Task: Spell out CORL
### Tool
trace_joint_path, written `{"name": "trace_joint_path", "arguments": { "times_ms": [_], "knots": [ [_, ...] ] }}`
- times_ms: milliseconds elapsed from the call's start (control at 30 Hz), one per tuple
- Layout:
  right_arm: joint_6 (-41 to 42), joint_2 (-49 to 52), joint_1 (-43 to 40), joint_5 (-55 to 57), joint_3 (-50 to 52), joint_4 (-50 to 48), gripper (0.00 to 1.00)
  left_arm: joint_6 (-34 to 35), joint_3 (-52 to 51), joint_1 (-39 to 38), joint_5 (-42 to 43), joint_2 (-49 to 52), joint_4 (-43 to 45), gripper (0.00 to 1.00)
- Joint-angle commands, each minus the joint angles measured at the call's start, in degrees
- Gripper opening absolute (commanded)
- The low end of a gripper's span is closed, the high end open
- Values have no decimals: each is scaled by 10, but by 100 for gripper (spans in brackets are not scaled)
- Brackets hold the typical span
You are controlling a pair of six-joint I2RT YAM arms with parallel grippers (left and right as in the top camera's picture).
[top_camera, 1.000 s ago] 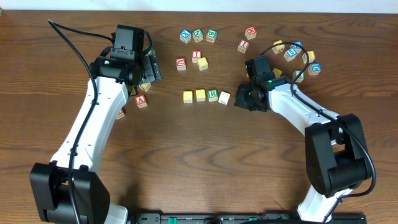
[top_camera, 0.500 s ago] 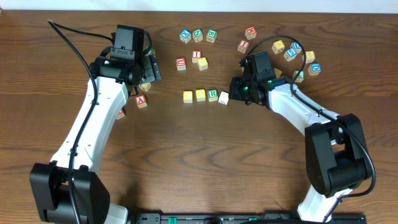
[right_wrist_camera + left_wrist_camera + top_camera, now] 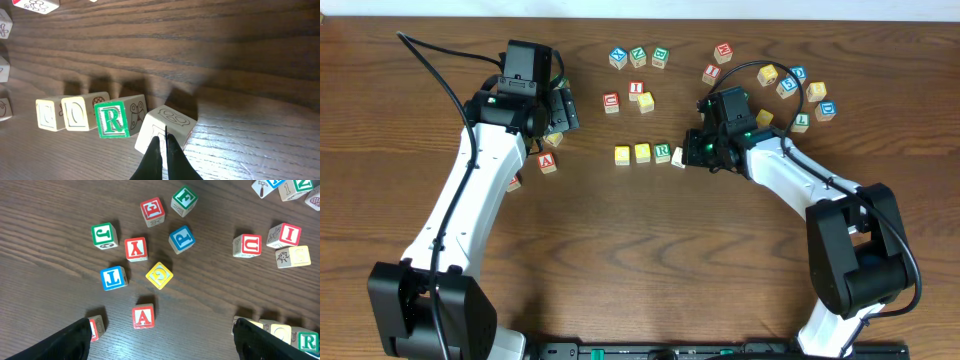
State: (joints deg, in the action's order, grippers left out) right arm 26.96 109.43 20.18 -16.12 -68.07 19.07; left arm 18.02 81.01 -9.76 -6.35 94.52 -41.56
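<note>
A row of blocks lies mid-table: yellow C (image 3: pixel 622 154), yellow O (image 3: pixel 642 152), green R (image 3: pixel 662 152). A white block (image 3: pixel 679 157) lies tilted just right of R. In the right wrist view the C (image 3: pixel 48 114), O (image 3: pixel 80 111) and R (image 3: pixel 112 119) stand side by side, and the white block (image 3: pixel 170 122) touches R's corner. Its letter is hidden. My right gripper (image 3: pixel 162 142) is shut, its tips pressed against the white block's near face; overhead it sits right of the row (image 3: pixel 693 152). My left gripper (image 3: pixel 160 345) is open and empty above loose blocks (image 3: pixel 560 110).
Loose letter blocks lie at the back (image 3: pixel 637 56) and in a back-right cluster (image 3: pixel 790 85). A red U block (image 3: pixel 611 101) and others sit behind the row. A red A block (image 3: pixel 143 316) and several more lie under the left gripper.
My right gripper has moved left toward the row, while the white block has stayed nearly in place beside the R block. The left arm has not moved.
</note>
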Motion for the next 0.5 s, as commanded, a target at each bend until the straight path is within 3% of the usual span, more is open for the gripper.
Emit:
{"name": "trace_joint_path", "arguments": {
  "times_ms": [0,467],
  "knots": [
    [11,14,1,-3,4,5,1,3,-1,1,-1,7,0,89],
    [31,18,-26,17,4,59,1,3,-1,1,-1,7,0,89]
  ]
}}
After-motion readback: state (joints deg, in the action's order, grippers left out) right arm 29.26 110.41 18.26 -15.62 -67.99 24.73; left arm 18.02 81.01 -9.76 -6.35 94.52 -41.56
